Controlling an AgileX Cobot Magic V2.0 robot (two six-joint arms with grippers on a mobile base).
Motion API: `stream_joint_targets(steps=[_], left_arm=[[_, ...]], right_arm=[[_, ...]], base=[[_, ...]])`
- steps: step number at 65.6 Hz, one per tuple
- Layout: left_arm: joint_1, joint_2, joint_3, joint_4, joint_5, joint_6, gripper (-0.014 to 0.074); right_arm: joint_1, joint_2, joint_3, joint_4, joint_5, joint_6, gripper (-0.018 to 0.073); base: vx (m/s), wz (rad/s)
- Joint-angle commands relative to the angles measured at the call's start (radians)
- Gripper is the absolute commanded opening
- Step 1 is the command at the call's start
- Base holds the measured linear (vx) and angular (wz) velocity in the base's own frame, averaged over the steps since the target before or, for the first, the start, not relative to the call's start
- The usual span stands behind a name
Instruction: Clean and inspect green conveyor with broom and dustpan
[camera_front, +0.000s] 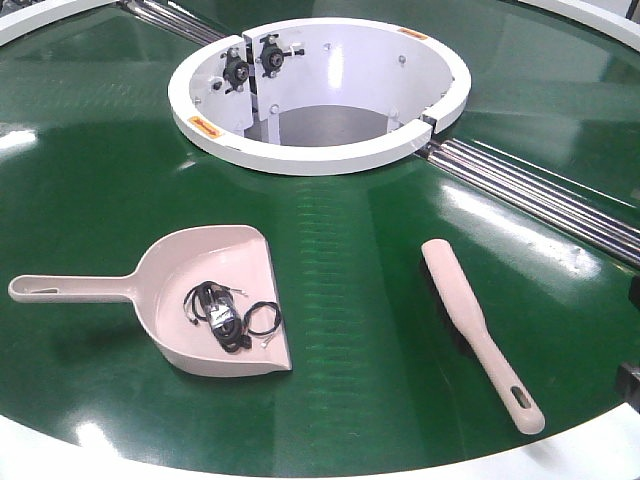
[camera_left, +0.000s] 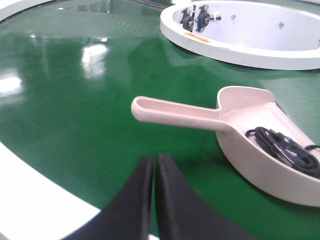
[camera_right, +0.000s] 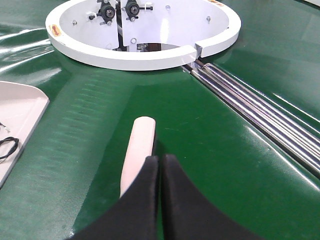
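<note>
The green conveyor (camera_front: 90, 180) fills the front view. The beige-pink dustpan (camera_front: 175, 285) lies on it at left, handle pointing left, with a tangle of black cable (camera_front: 228, 317) in its pan. The broom (camera_front: 480, 335) lies at right, handle toward the near rim. Only my right gripper shows in the front view, at the right edge. In the left wrist view my left gripper (camera_left: 154, 162) is shut and empty, short of the dustpan (camera_left: 240, 127) handle. In the right wrist view my right gripper (camera_right: 161, 161) is shut and empty above the broom (camera_right: 139, 145), whose near part it hides.
The white circular centre hub (camera_front: 320, 150) with black bearing mounts stands behind the tools. Steel roller strips (camera_front: 540, 195) run from the hub toward the right edge. The white outer rim (camera_front: 560, 460) curves along the near side.
</note>
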Motion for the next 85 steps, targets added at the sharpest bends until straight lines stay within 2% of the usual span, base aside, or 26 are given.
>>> stream_joint_targets(steps=[1,5,10,85], left_arm=[[0.003,-0.098,0.049,-0.042,-0.086,-0.01,-0.0006],[0.003,-0.163,0.09,-0.064,-0.092,-0.01,-0.0006],[0.003,-0.239,0.086,-0.065,-0.007,-0.001,-0.0006],[0.004,-0.23,0.086,-0.065,-0.031,-0.002,-0.0006]], right_arm=[[-0.004,0.0,-0.027,-0.007,-0.07,-0.005,-0.0008],[-0.004,0.0,-0.027,-0.007,-0.07,-0.005,-0.0008],[-0.004,0.0,-0.027,-0.007,-0.07,-0.005,-0.0008],[-0.004,0.0,-0.027,-0.007,-0.067,-0.005,-0.0008]], base=[[0.0,0.0],[0.0,0.0],[0.0,0.0],[0.0,0.0]])
